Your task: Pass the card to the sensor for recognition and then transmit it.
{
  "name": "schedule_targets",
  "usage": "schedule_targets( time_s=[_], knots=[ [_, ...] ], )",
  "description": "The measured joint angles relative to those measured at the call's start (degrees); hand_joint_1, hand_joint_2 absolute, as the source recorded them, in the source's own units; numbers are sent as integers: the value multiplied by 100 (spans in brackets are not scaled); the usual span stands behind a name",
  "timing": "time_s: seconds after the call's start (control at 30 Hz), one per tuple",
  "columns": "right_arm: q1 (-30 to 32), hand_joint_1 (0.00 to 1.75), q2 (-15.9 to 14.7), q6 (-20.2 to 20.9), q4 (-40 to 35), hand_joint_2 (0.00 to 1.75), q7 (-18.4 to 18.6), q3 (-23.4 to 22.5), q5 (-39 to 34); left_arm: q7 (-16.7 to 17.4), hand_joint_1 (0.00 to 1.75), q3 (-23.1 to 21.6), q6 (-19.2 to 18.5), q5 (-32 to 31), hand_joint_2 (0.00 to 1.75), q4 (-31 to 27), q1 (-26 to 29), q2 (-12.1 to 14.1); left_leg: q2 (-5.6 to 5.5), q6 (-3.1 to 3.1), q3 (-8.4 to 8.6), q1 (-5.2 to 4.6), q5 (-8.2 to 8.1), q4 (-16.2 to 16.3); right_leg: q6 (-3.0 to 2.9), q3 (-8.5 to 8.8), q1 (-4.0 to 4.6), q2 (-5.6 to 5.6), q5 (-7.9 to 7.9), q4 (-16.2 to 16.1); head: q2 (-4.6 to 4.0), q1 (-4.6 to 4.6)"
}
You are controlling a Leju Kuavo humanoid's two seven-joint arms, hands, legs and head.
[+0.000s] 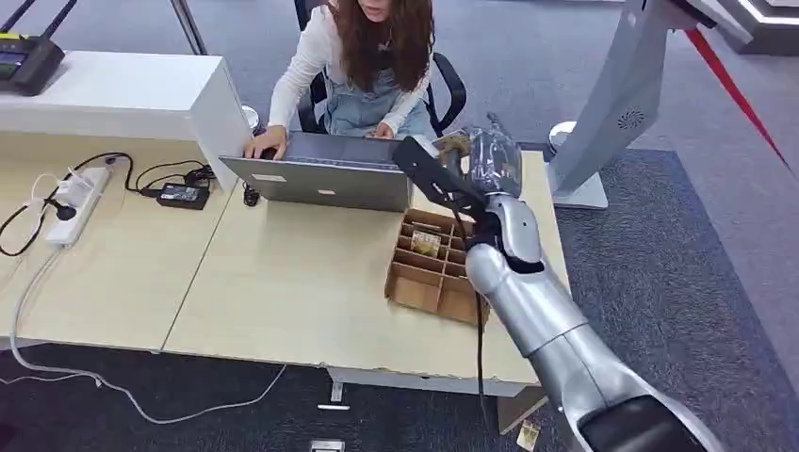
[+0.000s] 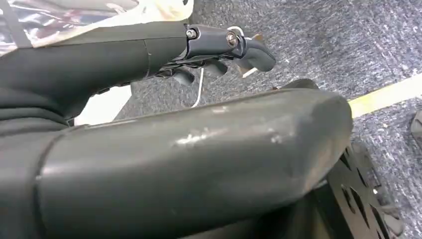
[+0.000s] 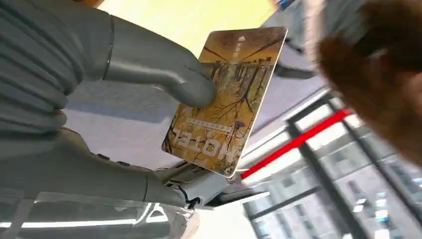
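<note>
Right wrist view: a yellow-brown printed card (image 3: 226, 99) is pinched by the right hand (image 3: 124, 94), thumb (image 3: 164, 74) pressed on the printed face, the darker fingers hidden behind the card. From the head view, the right hand (image 1: 462, 169) is seen raised above the far end of the tabletop (image 1: 283, 282), with the card (image 1: 453, 144) held at its top. Just below and nearer than the hand, a divided cardboard box (image 1: 435, 268) is set on the tabletop, with a card-like item in one compartment. Just beside the hand, to its left, an open laptop (image 1: 325, 174) is being used by a seated person (image 1: 363, 66). To the hand's right, a grey stand (image 1: 617, 104) is seen on the carpet. Left wrist view: the left hand (image 2: 219, 50) is seen over carpeted floor, fingers open; whether anything is held cannot be told.
</note>
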Motion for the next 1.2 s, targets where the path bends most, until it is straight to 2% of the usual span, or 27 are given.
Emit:
schedule_targets(
  time_s=[0.07,0.2,0.33,0.43,0.53,0.6,0.9,1.03,1.2],
  knots=[
    [206,175,-275,26,-268,175,70,-185,-72,46,0,0,11,7,0,0,0,2,-1,1,-1,-1,-1,4,1,0,-2,0,1,-1,0,2],
    [649,175,-707,30,-725,175,-99,-620,-321,105,0,2,37,15,0,2,0,4,1,3,-3,-1,-2,4,2,-1,-2,0,1,-2,0,2],
    [859,175,-926,-27,-1047,175,-159,-936,-446,129,0,2,46,17,0,2,0,4,2,2,0,2,-2,4,2,-2,-1,1,1,-1,0,2],
    [1033,175,-1047,-261,-1215,175,-473,-1180,-888,188,0,2,66,33,0,2,2,4,-2,1,-2,7,0,3,1,-2,3,0,1,-1,0,2],
    [1283,175,-1108,-569,-1296,175,-1024,-1528,-1579,243,0,4,101,35,0,2,2,4,-2,1,-3,7,-1,2,1,0,6,0,1,-1,0,2],
    [1441,175,-1138,-631,-1335,175,-1192,-1739,-1828,271,0,4,127,37,0,2,2,4,-2,1,-5,6,-1,2,2,0,5,0,1,-1,0,2],
    [1801,175,-1138,-704,-1514,175,-1649,-2181,-2400,286,0,7,179,39,0,2,3,4,-3,1,-7,5,-1,2,2,-1,4,0,1,-1,0,2],
    [1924,175,-1125,-726,-1665,175,-1729,-2172,-2137,315,0,11,179,92,0,2,4,4,-3,1,-8,6,-1,2,2,-1,5,0,1,-1,0,2],
    [2120,175,-1049,-888,-1864,175,-1574,-2091,-1407,334,0,31,179,129,0,2,8,4,-3,1,-8,6,-1,1,1,-1,5,0,1,0,0,2]
  ],
)
